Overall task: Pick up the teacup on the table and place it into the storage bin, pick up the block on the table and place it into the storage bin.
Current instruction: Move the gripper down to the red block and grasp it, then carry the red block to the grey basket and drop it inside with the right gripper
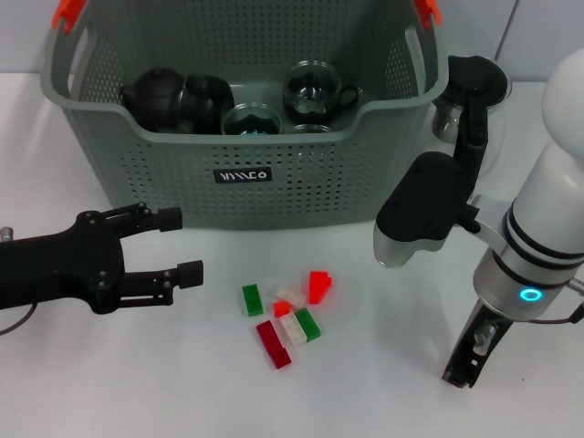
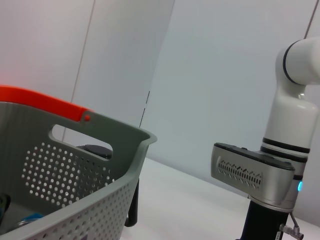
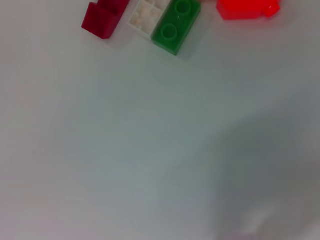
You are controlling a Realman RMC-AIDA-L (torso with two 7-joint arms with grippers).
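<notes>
The grey-green storage bin [image 1: 164, 173] stands at the back of the table; its rim and orange clip show at the left of the left wrist view [image 2: 100, 130]. Two glass teacups [image 1: 315, 87] and a black teapot [image 1: 160, 96] sit inside it. Several small blocks lie in front of the bin: a bright red block [image 1: 318, 286], green ones [image 1: 252, 299] and a dark red one [image 1: 273, 344]. My left gripper [image 1: 182, 245] is open, well above the table, left of the blocks. My right gripper [image 1: 461, 374] points down at the table, right of the blocks. The right wrist view shows the green block [image 3: 176, 25] and the dark red block [image 3: 102, 17] at its edge.
A glass pot with a black lid [image 1: 474, 87] stands right of the bin, partly behind my right arm [image 1: 424, 210]. The right arm also shows in the left wrist view [image 2: 250, 172]. White tabletop [image 1: 137, 383] lies around the blocks.
</notes>
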